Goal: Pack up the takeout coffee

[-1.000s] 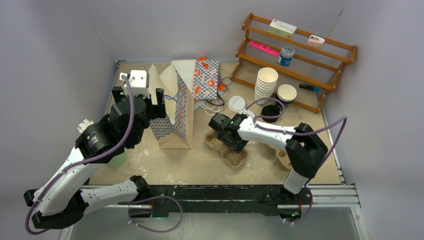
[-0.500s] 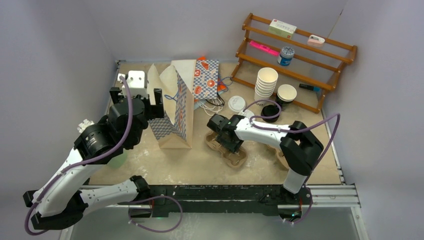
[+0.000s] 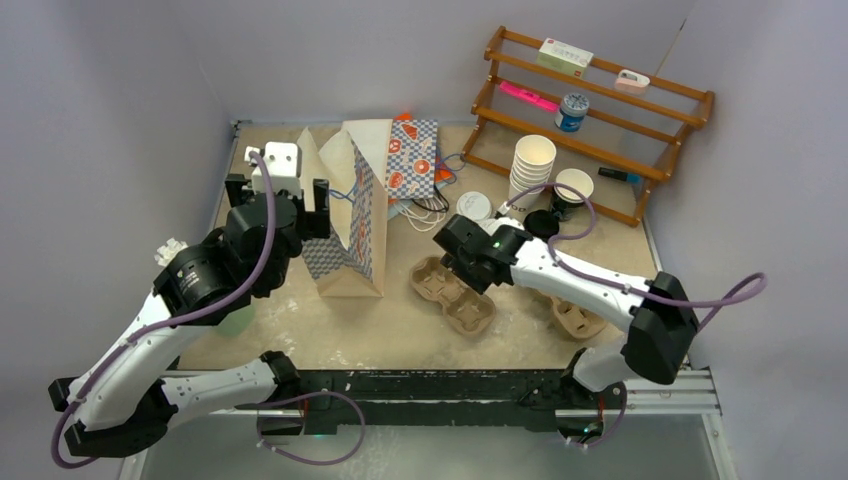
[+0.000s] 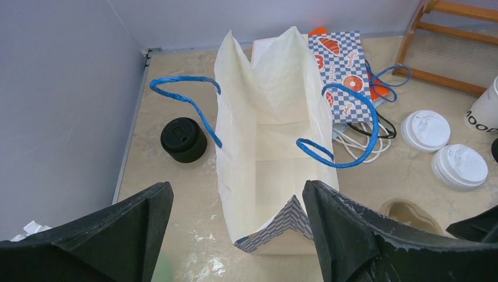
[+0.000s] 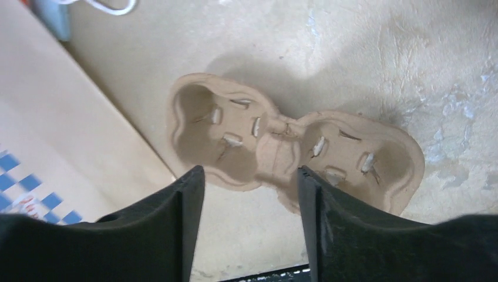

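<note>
Overhead, the left arm (image 3: 150,335) rises from the near left corner of the bench (image 3: 400,335) and bends toward the rear, its wrist held nearly level by an open paper bag (image 4: 264,135) standing in the rear left part. The left gripper (image 4: 236,187) has its fingers spread wide, one to each side of the bag's mouth as seen from the wrist, with nothing held. The right arm (image 3: 590,285) stretches low from the near right corner toward the middle of the bench, wrist angled down. The right gripper (image 5: 249,171) hangs over a brown two-cup cardboard carrier (image 5: 282,147) lying flat; its fingers are partly apart and empty, and whether they touch the carrier cannot be told. One takeout coffee (image 4: 184,139) stands upright between the bag and the left edge of the bench, long axis vertical, black lid facing up, clear of both grippers
</note>
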